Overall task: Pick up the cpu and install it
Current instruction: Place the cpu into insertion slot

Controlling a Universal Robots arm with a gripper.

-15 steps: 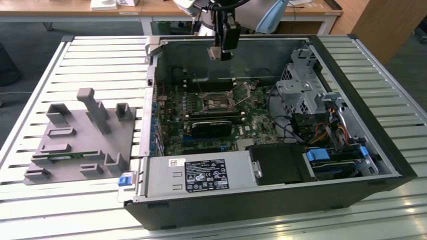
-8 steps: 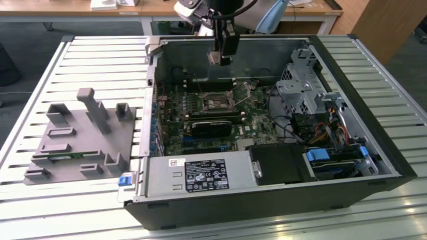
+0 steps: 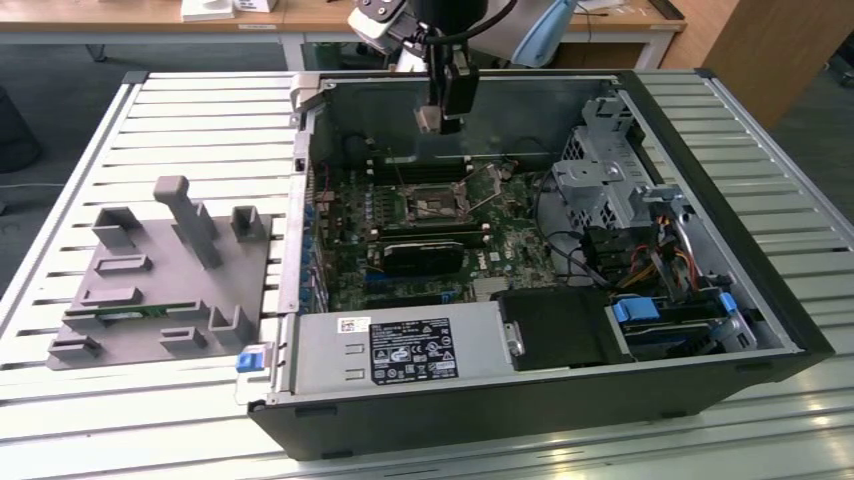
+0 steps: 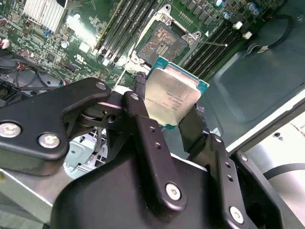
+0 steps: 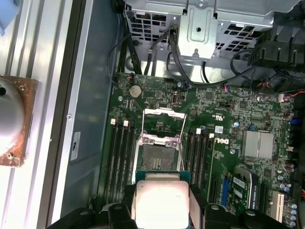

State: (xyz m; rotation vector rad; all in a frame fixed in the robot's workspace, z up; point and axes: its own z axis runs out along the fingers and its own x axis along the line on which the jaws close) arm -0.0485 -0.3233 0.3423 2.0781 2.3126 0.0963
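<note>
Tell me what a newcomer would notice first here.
The silvery cpu, clamped in the black gripper, stands out in both wrist views, held over the green motherboard near its open socket. In the exterior view, the opened computer case lies on a slatted table, with a grey fixture at the exterior view's left.

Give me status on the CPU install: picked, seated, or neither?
Done: the pickup. The gripper is shut on the cpu, clamped by its edges in both wrist views. In hand: it hangs over the open computer case, above the motherboard near the socket. Left: seating. The socket is open and empty, and the cpu is clear of it.
</note>
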